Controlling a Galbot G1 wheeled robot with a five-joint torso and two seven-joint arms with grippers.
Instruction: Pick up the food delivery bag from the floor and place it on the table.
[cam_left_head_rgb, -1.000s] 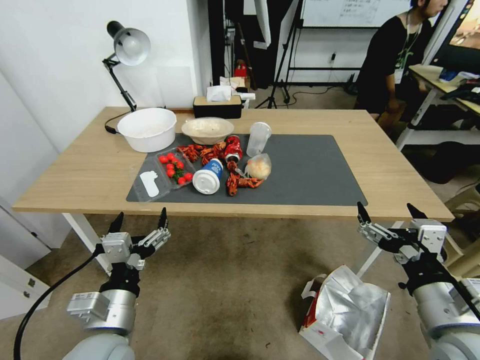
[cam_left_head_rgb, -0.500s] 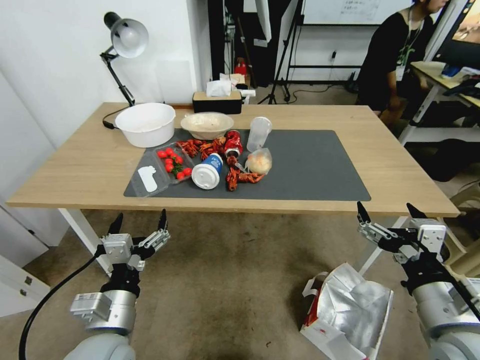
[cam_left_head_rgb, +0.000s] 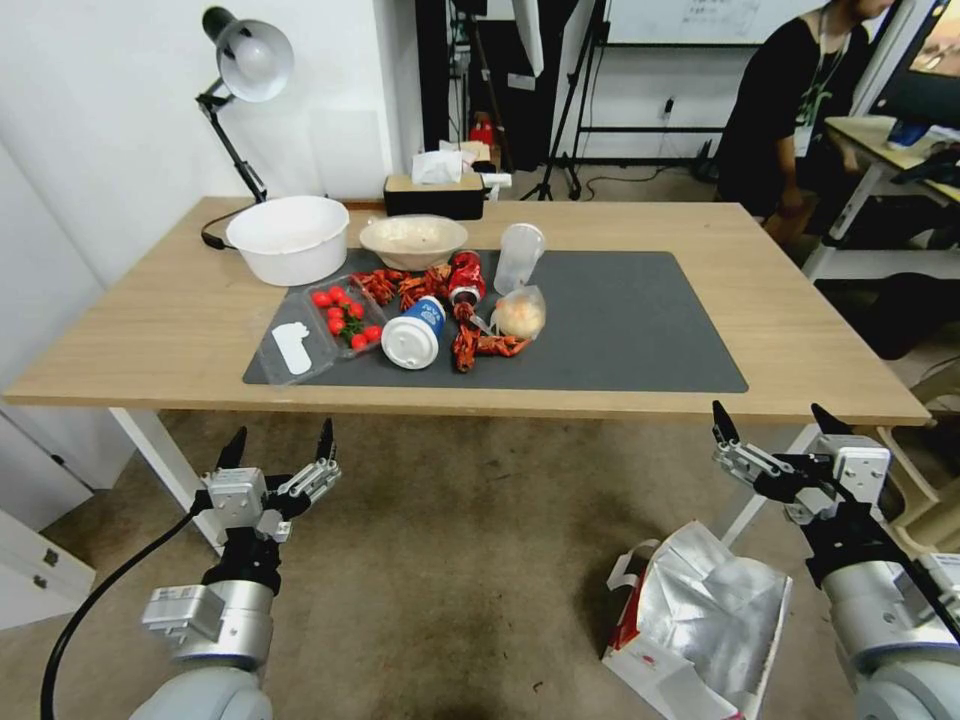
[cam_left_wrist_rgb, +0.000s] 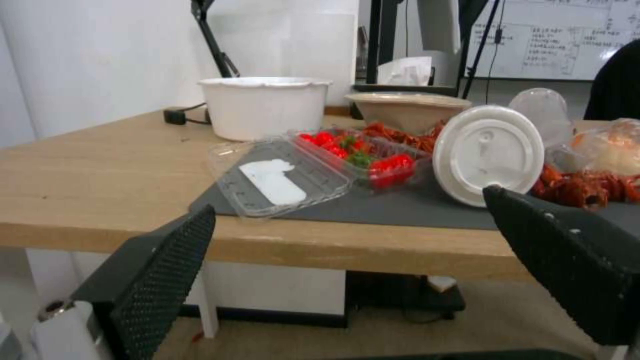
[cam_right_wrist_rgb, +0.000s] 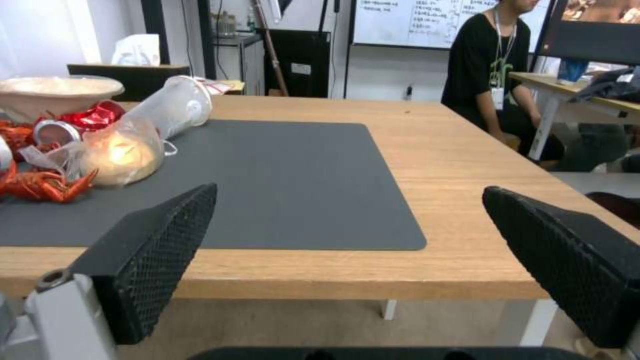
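Head view, food delivery bag on floor, cluttered table ahead

dark grey mat, light-wood table, silver-lined white bag

Evenly bright, diffuse indoor light. Soft shadow under table. Glare on bag foil. Bowed lines toward head-view edges. Wrist views slightly soft.

Crinkly foil lines the food delivery bag; the table is matt wood.
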